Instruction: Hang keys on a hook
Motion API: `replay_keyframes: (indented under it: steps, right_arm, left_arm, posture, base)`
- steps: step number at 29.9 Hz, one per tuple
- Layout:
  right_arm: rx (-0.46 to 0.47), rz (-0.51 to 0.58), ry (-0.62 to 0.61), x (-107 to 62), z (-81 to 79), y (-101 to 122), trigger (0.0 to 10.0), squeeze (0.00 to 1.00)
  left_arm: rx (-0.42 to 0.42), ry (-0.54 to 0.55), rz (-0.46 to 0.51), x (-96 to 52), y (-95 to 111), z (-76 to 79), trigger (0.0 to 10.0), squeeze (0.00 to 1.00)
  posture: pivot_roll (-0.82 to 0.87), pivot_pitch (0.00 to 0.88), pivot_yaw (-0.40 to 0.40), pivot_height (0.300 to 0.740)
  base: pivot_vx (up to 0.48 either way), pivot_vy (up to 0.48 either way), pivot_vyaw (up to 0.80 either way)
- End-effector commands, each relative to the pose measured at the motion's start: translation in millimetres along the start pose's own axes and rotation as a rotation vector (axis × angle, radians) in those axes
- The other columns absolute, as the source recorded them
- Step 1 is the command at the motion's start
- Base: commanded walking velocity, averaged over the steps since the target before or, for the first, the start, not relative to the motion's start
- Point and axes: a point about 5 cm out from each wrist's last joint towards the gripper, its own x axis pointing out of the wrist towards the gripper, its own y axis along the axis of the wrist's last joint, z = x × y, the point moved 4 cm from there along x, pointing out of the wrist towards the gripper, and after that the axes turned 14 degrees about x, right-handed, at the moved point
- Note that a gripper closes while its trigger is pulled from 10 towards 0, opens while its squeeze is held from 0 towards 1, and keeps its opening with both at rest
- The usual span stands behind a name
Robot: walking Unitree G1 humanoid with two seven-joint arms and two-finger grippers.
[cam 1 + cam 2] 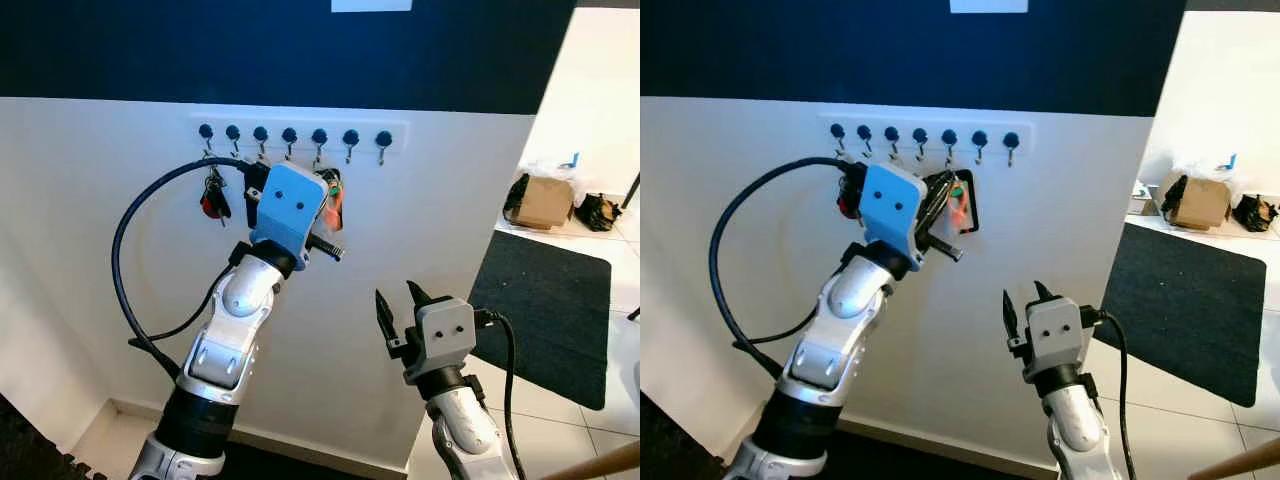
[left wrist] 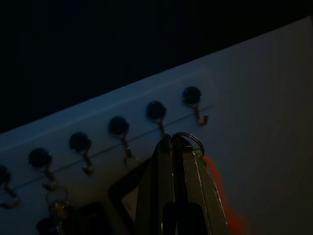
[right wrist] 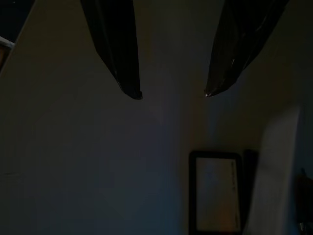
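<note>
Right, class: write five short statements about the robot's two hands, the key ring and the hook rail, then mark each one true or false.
1. The left hand is shut on a key ring. True.
2. The ring already hangs on a hook. False: it sits just below the hook rail, held in the hand.
3. The right hand is open. True.
4. The right hand touches the rail. False: it is low, well below it.
5. Red keys hang near the rail's left end. True.
</note>
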Motion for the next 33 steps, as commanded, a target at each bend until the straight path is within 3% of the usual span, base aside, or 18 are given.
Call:
replay_keyframes:
  steps: [1,6,13,20,33]
  right_arm:
    - [-0.005,-0.011,-0.001,-1.4,-1.5,-2.0,10.0,0.00]
    - [-0.006,-0.006,0.001,-0.4,-1.9,-0.3,10.0,0.00]
    - [0.000,0.005,0.010,3.6,-7.0,1.7,10.0,0.00]
    - [0.007,0.013,0.001,3.5,-9.1,2.7,10.0,0.00]
    - [0.006,0.009,-0.019,0.6,-7.6,1.2,10.0,0.00]
  left_arm:
    - [0.022,-0.028,0.016,2.3,5.0,-4.9,10.0,0.00]
    - [0.027,-0.038,0.028,8.9,10.6,-11.2,10.0,0.00]
    - [0.066,-0.150,0.090,28.5,25.6,4.7,10.0,0.00]
    - [0.150,-0.212,0.038,46.2,13.0,17.3,10.0,0.00]
    - [0.239,-0.203,0.034,63.9,8.7,9.6,10.0,0.00]
  posture:
    - [0.01,0.110,0.070,0.740]
    - [0.01,0.113,0.072,0.740]
    - [0.01,0.121,0.079,0.740]
    - [0.00,0.125,0.093,0.740]
    - [0.00,0.130,0.109,0.740]
  base:
    - [0.000,0.000,0.00]
    - [0.000,0.000,0.00]
    - [0.000,0.000,0.00]
    - [0.000,0.000,0.00]
    - [0.000,0.000,0.00]
